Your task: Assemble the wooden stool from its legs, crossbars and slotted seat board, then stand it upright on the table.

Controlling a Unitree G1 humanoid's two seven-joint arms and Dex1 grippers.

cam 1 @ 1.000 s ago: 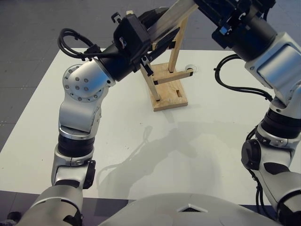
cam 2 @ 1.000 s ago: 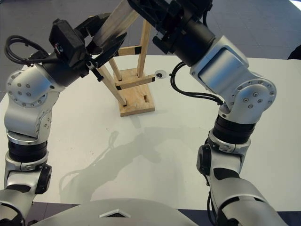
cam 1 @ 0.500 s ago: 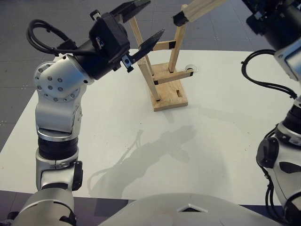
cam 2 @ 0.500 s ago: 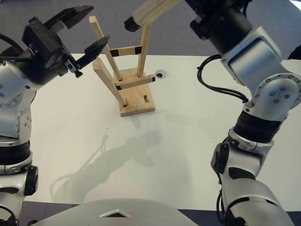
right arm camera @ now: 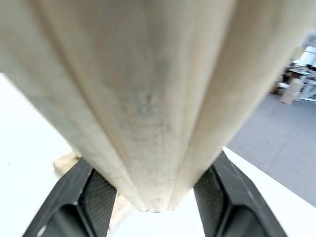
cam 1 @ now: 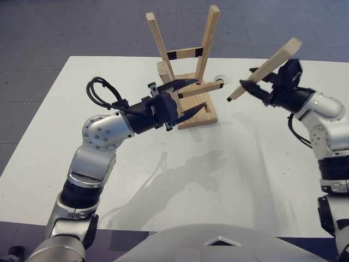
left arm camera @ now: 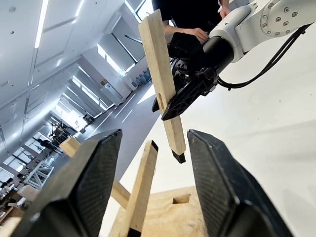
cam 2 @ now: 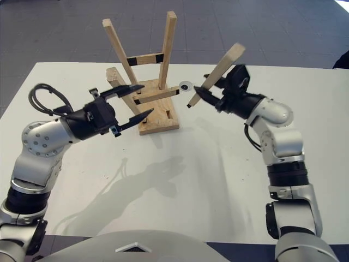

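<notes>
Stool (cam 1: pixel 188 82) part-built, inverted on table (cam 1: pixel 109 71) far side, legs (cam 1: pixel 209 33) up from seat board (cam 1: pixel 203 113). I note left gripper (cam 1: pixel 200 93) now off loose leg (cam 1: pixel 267 66), down beside board, fingers (cam 1: pixel 182 83) spread. Only right gripper (cam 1: pixel 256 86) pinches leg, lowered near board. Insertion likely next.

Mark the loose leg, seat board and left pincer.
loose leg (cam 1: pixel 279 57): left eye view, upper half of shaft.
seat board (cam 2: pixel 162 122): right eye view, bare near edge.
left pincer (cam 1: pixel 200 92): left eye view, midway between open fingertips.
</notes>
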